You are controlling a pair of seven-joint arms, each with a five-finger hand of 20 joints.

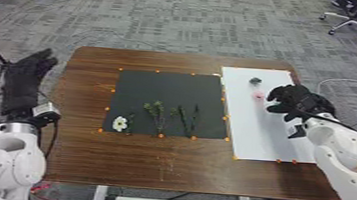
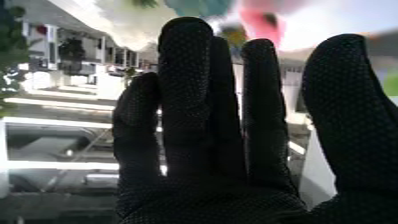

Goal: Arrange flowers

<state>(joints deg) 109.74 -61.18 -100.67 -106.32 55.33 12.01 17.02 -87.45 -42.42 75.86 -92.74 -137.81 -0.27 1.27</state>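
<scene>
Head view: flowers and stems, laid out on two sheets

Bench, brown wood, one. Dark sheet, edged with small orange marks, carrying:
- White flower, open petals round a yellowish centre, near the sheet's near left corner (the brightest piece on it).
- Green sprigs, leafy heads on thin stems, mid-sheet.
- Dark stems, slender, right of the sprigs.

White sheet, to the right of the dark one, carrying:
- Blue-green bloom, small and compact, toward the far end.
- Pink flower, pale, small, just beside the right hand.

Right hand: above the white sheet; in the right wrist view its fingers are straight, with the thumb well apart. Beyond them are a pale mass, a teal patch and a pink patch (all blurred).

Left hand: off the bench's left side, raised, fingers extended and close together.
</scene>
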